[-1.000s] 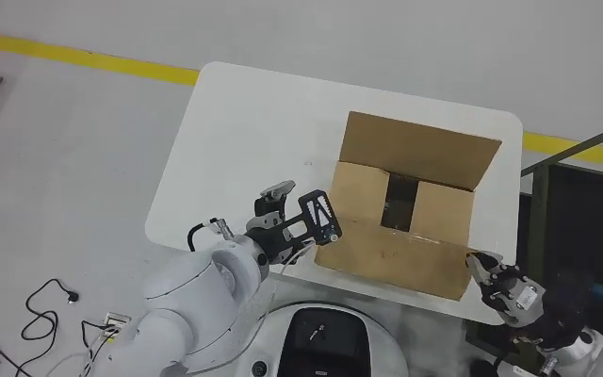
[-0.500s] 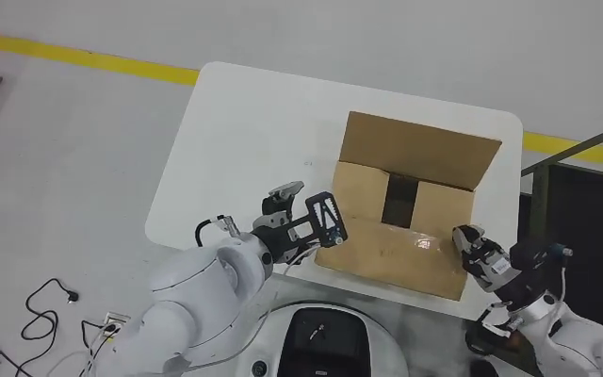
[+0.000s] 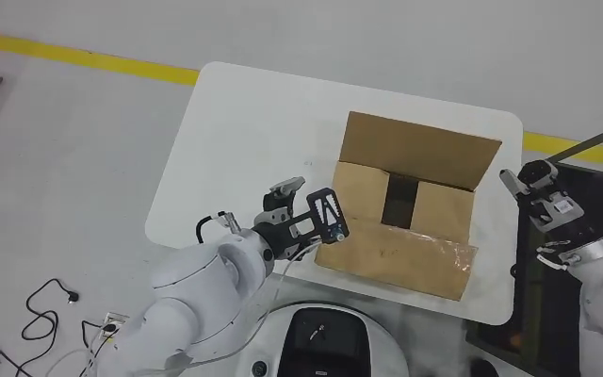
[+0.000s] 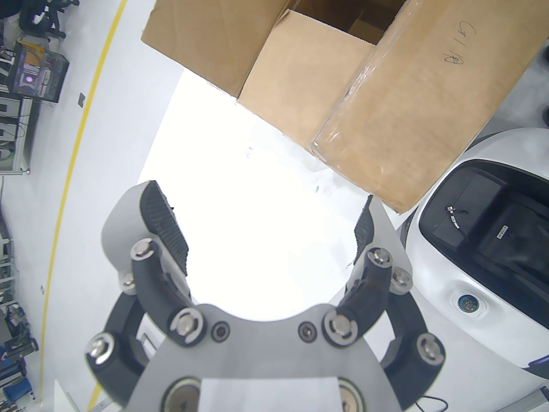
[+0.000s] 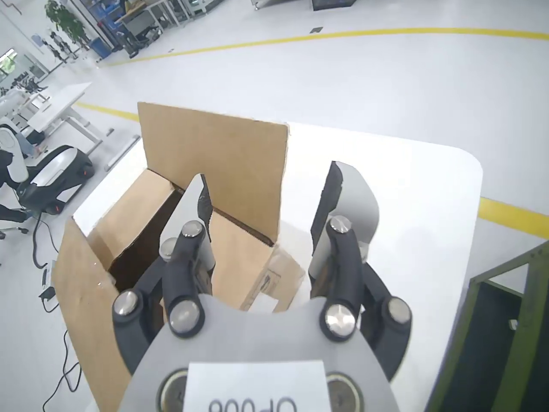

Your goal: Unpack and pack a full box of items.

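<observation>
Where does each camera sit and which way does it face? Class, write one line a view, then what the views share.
Top view: above the arms, looking down on the table and cardboard box; both arms show.
Left wrist view: on the left wrist, facing the box's corner past the open left gripper.
Right wrist view: on the right wrist, facing across the box past the open right gripper.
Shared: the box's opening.

White arm shell [image 3: 203,283], grey jaws, silver screws [image 4: 187,324]
</observation>
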